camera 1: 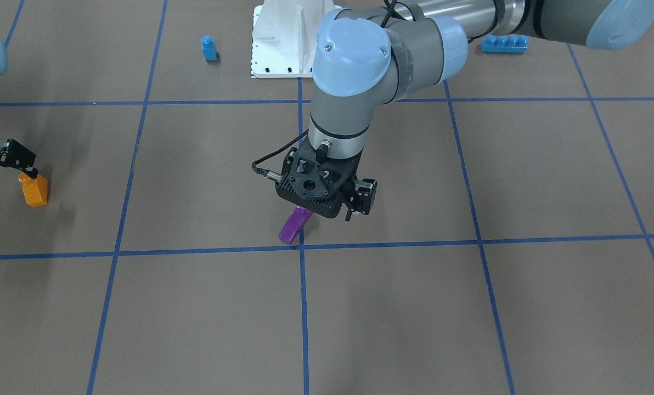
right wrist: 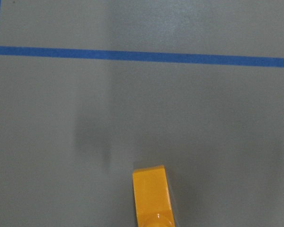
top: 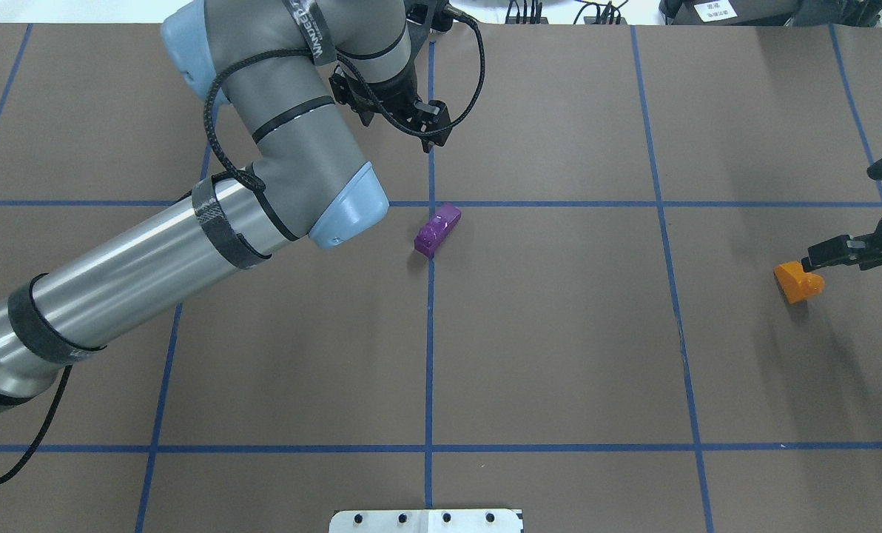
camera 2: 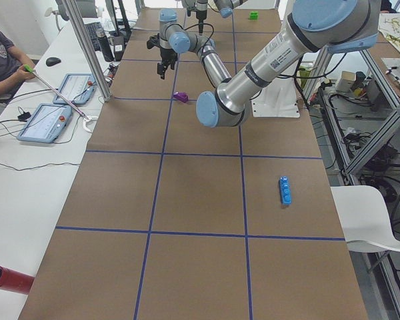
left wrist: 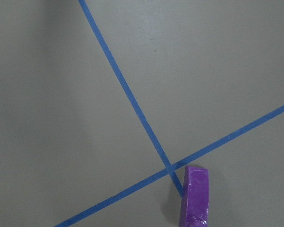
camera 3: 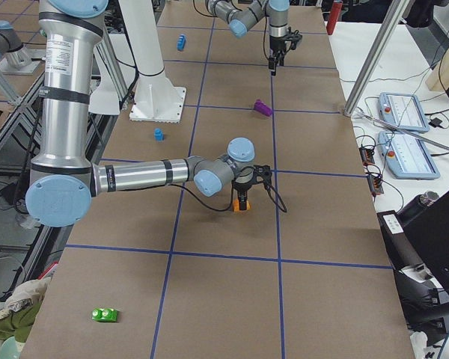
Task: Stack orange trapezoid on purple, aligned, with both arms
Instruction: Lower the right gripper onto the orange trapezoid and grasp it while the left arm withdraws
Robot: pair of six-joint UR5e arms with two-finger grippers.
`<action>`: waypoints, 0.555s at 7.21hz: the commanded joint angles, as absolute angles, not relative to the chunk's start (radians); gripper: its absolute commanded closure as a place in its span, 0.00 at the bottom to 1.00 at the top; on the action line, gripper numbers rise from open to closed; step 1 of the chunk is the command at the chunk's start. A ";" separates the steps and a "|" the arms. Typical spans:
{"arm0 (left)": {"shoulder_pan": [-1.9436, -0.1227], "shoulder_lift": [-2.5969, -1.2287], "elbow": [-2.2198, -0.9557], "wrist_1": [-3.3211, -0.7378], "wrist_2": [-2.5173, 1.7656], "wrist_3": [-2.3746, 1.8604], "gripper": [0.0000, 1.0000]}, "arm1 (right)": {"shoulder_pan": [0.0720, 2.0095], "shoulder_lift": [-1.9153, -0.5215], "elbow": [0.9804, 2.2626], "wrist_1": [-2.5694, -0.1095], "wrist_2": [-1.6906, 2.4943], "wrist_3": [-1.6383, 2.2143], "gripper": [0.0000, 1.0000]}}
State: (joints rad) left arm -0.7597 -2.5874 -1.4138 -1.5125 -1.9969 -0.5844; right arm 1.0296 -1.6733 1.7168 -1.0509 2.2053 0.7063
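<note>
Overhead exterior: right pincer (top: 842, 216) spread, one finger (top: 837, 252) at orange trapezoid (top: 798, 283); centre over it before closing. Left pincer (top: 430, 137) hangs near purple (top: 437, 229), also spread.

Brown desk (top: 544, 333), gridded with blue tape lines (top: 430, 333). Purple brick (top: 437, 229) on its side at a central tape crossing. Orange trapezoid (top: 798, 283) well apart, toward the right end. White base pedestal (camera 1: 280, 38) at the robot's edge, blue single-stud brick (camera 1: 209, 48) and blue four-stud brick (camera 1: 503, 43) either side. Green brick (camera 3: 105, 315) far off.
</note>
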 commanded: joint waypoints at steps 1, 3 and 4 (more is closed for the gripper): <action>-0.762 -2.586 -1.414 -1.513 -1.997 -0.584 0.00 | 0.997 -1.643 1.658 -1.049 2.203 0.707 0.00; -0.765 -2.586 -1.414 -1.513 -1.997 -0.584 0.00 | 0.980 -1.614 1.615 -1.049 2.206 0.707 0.00; -0.764 -2.586 -1.414 -1.513 -1.996 -0.584 0.00 | 0.976 -1.615 1.612 -1.049 2.210 0.706 0.00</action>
State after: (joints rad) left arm -0.7642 -2.5863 -1.4143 -1.5125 -1.9965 -0.5845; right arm 0.9842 -1.6212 1.6252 -1.0497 2.2062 0.7069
